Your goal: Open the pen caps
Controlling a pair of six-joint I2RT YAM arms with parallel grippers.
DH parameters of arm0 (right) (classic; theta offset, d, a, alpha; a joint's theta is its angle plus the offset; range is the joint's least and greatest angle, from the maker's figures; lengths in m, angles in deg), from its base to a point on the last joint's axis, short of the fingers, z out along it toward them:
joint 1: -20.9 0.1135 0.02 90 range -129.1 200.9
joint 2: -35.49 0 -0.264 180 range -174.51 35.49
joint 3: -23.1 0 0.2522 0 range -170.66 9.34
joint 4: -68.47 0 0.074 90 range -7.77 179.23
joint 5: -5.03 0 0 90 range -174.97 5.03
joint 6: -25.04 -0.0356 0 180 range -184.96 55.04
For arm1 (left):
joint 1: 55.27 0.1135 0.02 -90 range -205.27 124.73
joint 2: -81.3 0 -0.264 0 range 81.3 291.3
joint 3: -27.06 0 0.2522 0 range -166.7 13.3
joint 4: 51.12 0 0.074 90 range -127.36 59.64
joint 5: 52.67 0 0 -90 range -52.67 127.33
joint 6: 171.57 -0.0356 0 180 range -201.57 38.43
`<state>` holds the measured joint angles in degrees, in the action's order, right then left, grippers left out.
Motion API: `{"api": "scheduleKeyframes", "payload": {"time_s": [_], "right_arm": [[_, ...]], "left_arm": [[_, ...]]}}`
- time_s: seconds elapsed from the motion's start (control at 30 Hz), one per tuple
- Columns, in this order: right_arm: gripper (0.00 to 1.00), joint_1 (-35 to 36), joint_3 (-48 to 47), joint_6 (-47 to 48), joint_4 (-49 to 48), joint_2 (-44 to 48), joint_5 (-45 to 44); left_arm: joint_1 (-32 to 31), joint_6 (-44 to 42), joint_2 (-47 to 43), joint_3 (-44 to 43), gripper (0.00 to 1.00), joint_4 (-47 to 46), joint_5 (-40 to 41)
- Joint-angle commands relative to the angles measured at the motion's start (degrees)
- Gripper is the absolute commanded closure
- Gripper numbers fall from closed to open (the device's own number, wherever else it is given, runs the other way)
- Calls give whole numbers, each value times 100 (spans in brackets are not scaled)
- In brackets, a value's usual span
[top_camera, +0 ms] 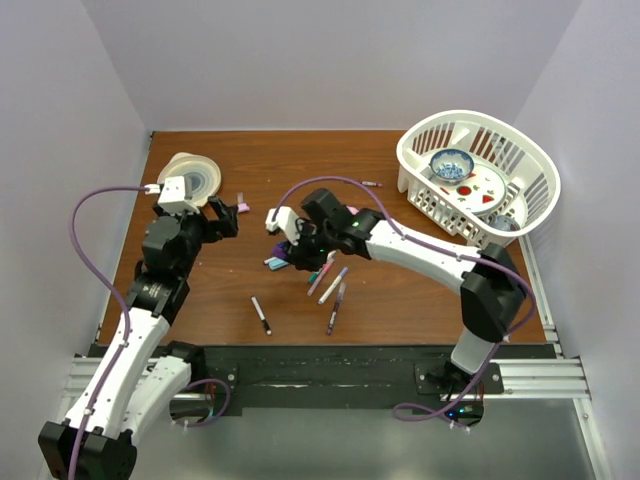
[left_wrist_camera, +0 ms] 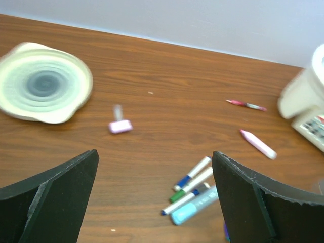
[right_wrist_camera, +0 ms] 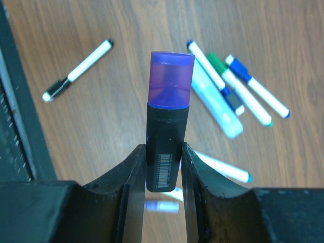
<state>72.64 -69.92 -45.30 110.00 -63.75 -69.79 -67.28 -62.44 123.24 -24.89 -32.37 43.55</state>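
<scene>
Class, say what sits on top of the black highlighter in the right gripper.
A fitted purple cap tops the black highlighter clamped in the right gripper. The tip under it is covered, so unseen.

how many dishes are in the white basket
3: a blue bowl at its back left, a white plate beside it to the right, and a greyish bowl at the front right. The basket wall may hide others.

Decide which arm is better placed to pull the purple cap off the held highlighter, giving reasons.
Left, probably. The right claw is shut on the black barrel of the highlighter, leaving the purple cap exposed. The left claw is open, empty and nearby, so it can grip the cap.
</scene>
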Motion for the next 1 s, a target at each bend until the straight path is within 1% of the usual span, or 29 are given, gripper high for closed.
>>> {"api": "scheduleKeyframes", "payload": {"time_s": [0.0,0.17,0.4,0.57,0.63,0.7,0.97], "right_arm": [[100,-418,385,-6,-157,475,1002],[100,-859,666,-260,-333,836,1558],[100,-1219,921,-507,-650,1170,1936],[100,-1299,1009,-630,-738,1214,2191],[100,-1316,1018,-656,-729,1240,2235],[100,-1369,1044,-674,-773,1293,2261],[100,-1562,1106,-744,-861,1320,2419]], "left_arm": [[23,485,17,180,0,-638,-1121],[32,1267,157,392,0,-1263,-2166],[32,2075,561,532,0,-1975,-3003],[14,2612,921,796,0,-2915,-3557],[-47,2806,1018,857,0,-3187,-3662],[-134,2911,1080,901,0,-3268,-3672],[-267,3236,1264,1016,0,-3531,-3303]]}}
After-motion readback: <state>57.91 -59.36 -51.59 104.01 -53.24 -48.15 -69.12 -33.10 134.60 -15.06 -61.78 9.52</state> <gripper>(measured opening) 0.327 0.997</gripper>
